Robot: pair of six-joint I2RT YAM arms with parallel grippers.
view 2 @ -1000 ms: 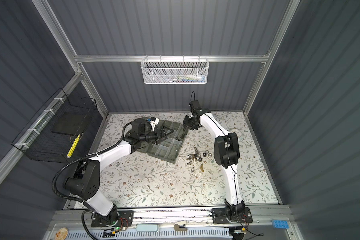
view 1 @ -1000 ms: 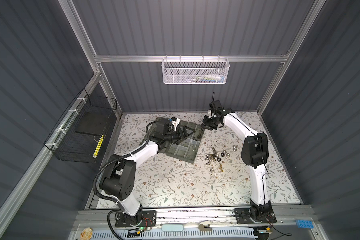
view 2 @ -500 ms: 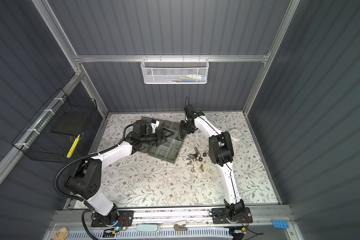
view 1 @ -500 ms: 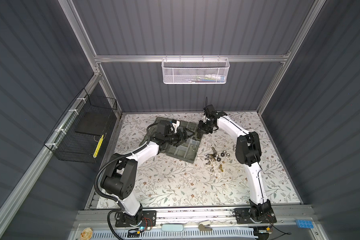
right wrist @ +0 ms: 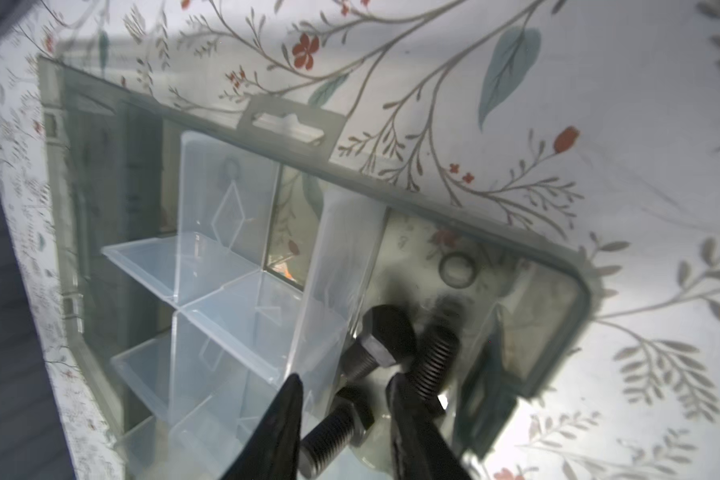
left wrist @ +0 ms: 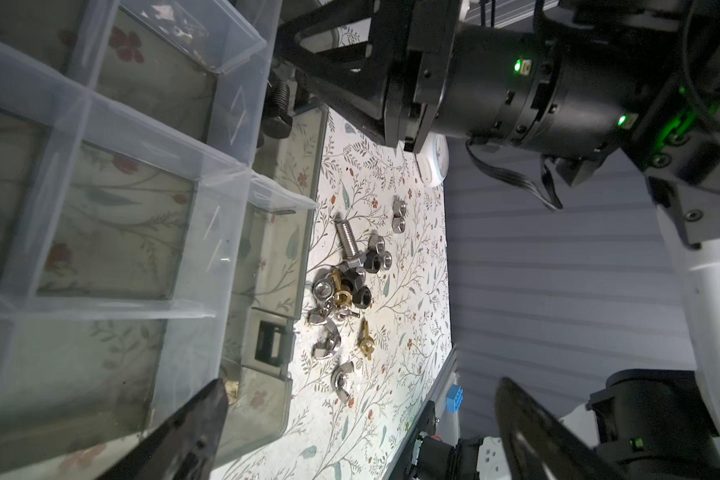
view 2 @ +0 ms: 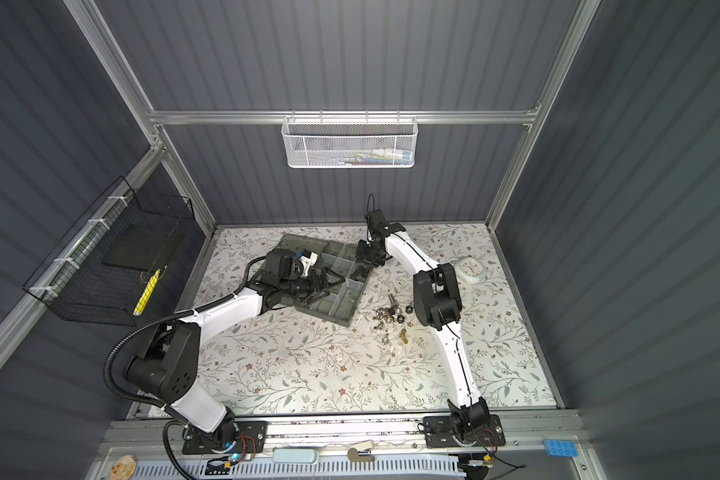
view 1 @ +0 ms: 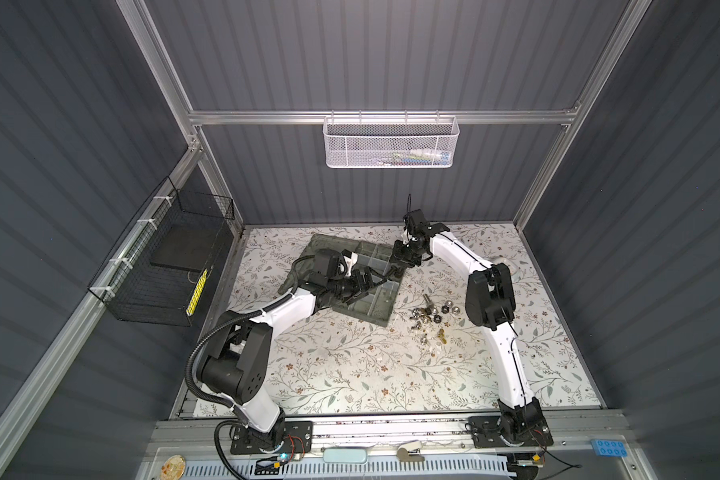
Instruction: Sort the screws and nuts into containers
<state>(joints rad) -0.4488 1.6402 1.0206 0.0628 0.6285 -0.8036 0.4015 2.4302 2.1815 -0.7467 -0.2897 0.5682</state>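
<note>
- The right jaws stand partly parted. Their black fingers (right wrist: 281,428) point down into a corner compartment (right wrist: 495,291) of the translucent grey-green plastic organiser box (view 1: 371,318), and nothing looks clamped between them.
- Three black hex-head steel screws (right wrist: 385,337) lie in that corner compartment. One shows in the gap between the fingertips; I cannot tell whether it touches a finger.
- The left jaws are spread wide and hold nothing, with their black fingers (left wrist: 184,432) above the box.
- Pale clear dividers (right wrist: 225,232) split the box into rectangular compartments. Its flat hinged lid (view 1: 325,243) lies open on the far left side.
- Just beside the box's right edge, a loose heap of screws and nuts (view 1: 429,318) rests on the counter. It includes a long silver screw (left wrist: 347,241), black hexagonal nuts (left wrist: 361,296), silver hexagonal nuts (left wrist: 398,216), silver wing nuts (left wrist: 327,347) and a brass wing nut (left wrist: 365,338).
- A round white clock-faced object (view 2: 470,268) lies farther right, well apart from the heap.
- The counter (view 1: 350,374) is covered by a pale sheet printed with leafy twigs and small red flowers.
- Dark grey ribbed wall panels (view 1: 371,62) close the cell on three sides, held by aluminium frame rails (view 1: 267,117).
- A white mesh basket (view 1: 391,143) hangs on the back rail, and a black wire basket (view 1: 163,270) hangs on the left wall.
</note>
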